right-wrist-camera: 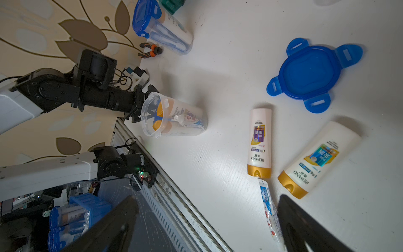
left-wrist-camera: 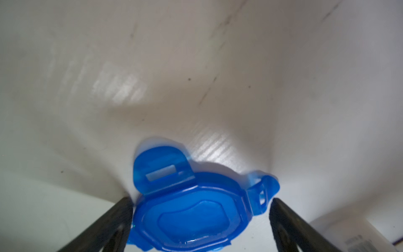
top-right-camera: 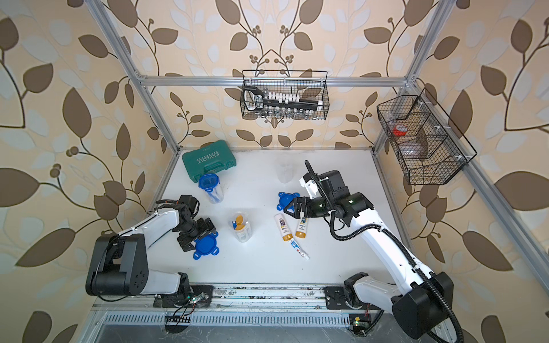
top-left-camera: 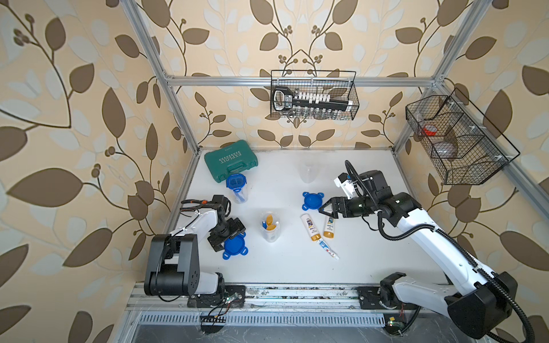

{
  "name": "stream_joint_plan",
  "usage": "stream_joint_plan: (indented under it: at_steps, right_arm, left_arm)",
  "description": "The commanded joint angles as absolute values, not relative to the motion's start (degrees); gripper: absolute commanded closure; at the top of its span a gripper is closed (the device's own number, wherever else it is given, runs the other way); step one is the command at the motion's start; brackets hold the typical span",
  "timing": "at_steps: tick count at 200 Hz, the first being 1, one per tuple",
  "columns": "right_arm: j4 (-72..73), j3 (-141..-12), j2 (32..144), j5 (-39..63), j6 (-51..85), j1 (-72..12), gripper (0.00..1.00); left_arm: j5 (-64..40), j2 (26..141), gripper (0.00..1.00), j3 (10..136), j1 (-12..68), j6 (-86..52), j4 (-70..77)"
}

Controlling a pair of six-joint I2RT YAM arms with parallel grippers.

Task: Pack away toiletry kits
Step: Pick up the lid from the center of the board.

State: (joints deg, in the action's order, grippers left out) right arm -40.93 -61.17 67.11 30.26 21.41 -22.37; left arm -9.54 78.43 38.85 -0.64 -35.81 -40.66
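Desk [top-left-camera: 297,267]: carrying loose kit parts.
Left tool [left-wrist-camera: 200,199]: sitting spread wide astride blue lid [top-left-camera: 235,246] lying flat.
Right tool [top-left-camera: 326,211]: hanging spread, pinching nothing, close to purple-label bottle [right-wrist-camera: 259,141] and blue-label bottle [right-wrist-camera: 318,159].
Toothpaste tube [top-left-camera: 328,252]: lying by their gold caps.
Open jar [top-left-camera: 269,227]: standing mid-desk, part filled.
Lidded jar [top-left-camera: 237,187]: sitting beside green case [top-left-camera: 231,160].

Green tool case [top-left-camera: 231,160], left of centre in both top views: white "EXPLOIT" over a chevron row, upside down as seen.

Right wrist view:
- Purple-label bottle [right-wrist-camera: 259,141]: "REPAND".
- Blue-label bottle [right-wrist-camera: 318,159]: "REPAND"; its smaller Chinese print is not legible.
- Toothpaste tube [right-wrist-camera: 188,119] inside the open jar [right-wrist-camera: 150,131]: red "中".
- Loose tube [right-wrist-camera: 269,207]: print illegible.
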Motion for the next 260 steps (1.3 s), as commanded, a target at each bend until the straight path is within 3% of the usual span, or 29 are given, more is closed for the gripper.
stream_joint_plan:
  at_steps: [1,50,129,170,230,260]
  right_arm:
    - [-41.36,-60.99,66.61,30.42,20.93,-22.24,0.0]
    - [-40.08,-60.56,67.13,31.11,21.8,-22.23,0.0]
    - [-40.52,-60.63,66.63,30.51,21.44,-22.16,0.0]
    - [-40.52,-60.78,66.27,30.1,21.78,-22.24,0.0]
    - [-41.34,-61.73,66.62,29.43,21.4,-22.15,0.0]
    - [-41.92,-62.9,67.65,29.36,20.74,-22.12,0.0]
  left_arm:
    - [-11.96,76.16,0.01,36.67,1.48,-37.65,-37.67]
    - [-7.71,73.45,0.01,37.09,4.54,-39.09,-44.03]
    - [-0.31,80.39,0.01,39.07,16.62,-46.6,-46.58]
    - [2.97,86.5,0.01,42.74,17.84,-48.6,-49.06]
    - [1.41,86.49,0.01,41.31,17.93,-48.6,-45.55]
    - [0.67,88.06,0.06,41.3,18.18,-48.65,-44.38]
